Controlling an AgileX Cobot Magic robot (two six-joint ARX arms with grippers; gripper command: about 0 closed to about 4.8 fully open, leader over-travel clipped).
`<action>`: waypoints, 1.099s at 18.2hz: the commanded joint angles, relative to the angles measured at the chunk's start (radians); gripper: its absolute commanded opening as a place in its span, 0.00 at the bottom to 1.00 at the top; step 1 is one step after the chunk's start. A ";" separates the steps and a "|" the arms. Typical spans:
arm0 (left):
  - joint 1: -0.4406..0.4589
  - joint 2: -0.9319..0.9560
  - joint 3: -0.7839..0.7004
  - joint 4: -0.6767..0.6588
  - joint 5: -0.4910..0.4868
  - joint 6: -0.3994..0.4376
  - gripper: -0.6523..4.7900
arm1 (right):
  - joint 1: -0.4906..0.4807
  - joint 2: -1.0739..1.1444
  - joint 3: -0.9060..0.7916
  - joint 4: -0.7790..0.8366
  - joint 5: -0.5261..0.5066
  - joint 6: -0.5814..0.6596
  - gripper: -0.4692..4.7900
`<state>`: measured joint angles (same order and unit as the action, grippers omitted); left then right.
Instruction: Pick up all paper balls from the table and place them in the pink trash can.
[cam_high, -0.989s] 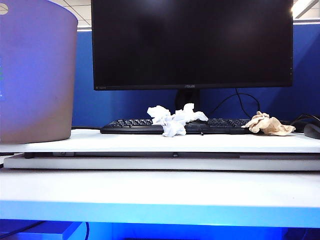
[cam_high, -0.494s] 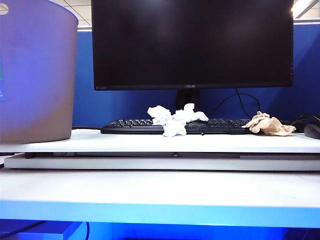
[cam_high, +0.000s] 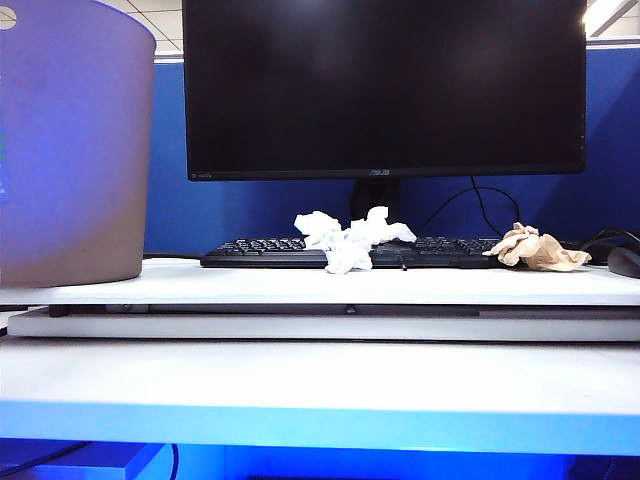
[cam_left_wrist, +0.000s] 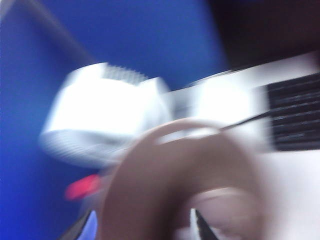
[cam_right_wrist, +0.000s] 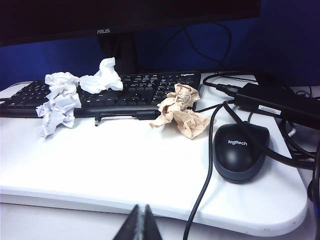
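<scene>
Hovering over the mouth of the tall dusty purplish-pink plastic trash can (cam_left_wrist: 165, 190), as read from a badly blurred left wrist view; left gripper itself is hardly made out there, only two tips set apart at the frame edge, so jaws are part open. No ball is seen held. Right gripper (cam_right_wrist: 140, 222) is parked low at the near edge of the white desktop table (cam_right_wrist: 125, 165), fingertips pressed together, nothing between them.

Remaining on table: three white crumpled paper balls (cam_high: 345, 240) clustered on and against the black keyboard (cam_high: 270, 250), approx centre; one tan-brown crumpled paper ball (cam_high: 535, 248) at keyboard's right end, near black Logitech mouse (cam_right_wrist: 240, 150) and cables.

Step judged: drop over bin, then reach for next wad. For a clean job, release is best kept well inside rim w/ jaws fully parted before withdrawal. Next wad is best approached from above, keys avoided.
</scene>
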<state>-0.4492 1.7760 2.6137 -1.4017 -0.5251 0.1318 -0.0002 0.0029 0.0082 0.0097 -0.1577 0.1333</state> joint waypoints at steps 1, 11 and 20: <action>-0.006 0.034 0.002 0.127 0.585 -0.013 0.57 | 0.001 -0.002 -0.004 0.017 -0.001 0.001 0.08; -0.130 0.605 0.001 0.294 0.694 -0.045 0.97 | 0.000 -0.002 -0.004 0.016 -0.001 0.001 0.08; -0.152 0.728 -0.003 0.388 0.372 -0.082 0.97 | 0.001 -0.002 -0.004 0.016 -0.002 0.001 0.08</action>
<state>-0.6014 2.4969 2.6095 -1.0245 -0.1440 0.0536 -0.0002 0.0029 0.0082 0.0097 -0.1581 0.1333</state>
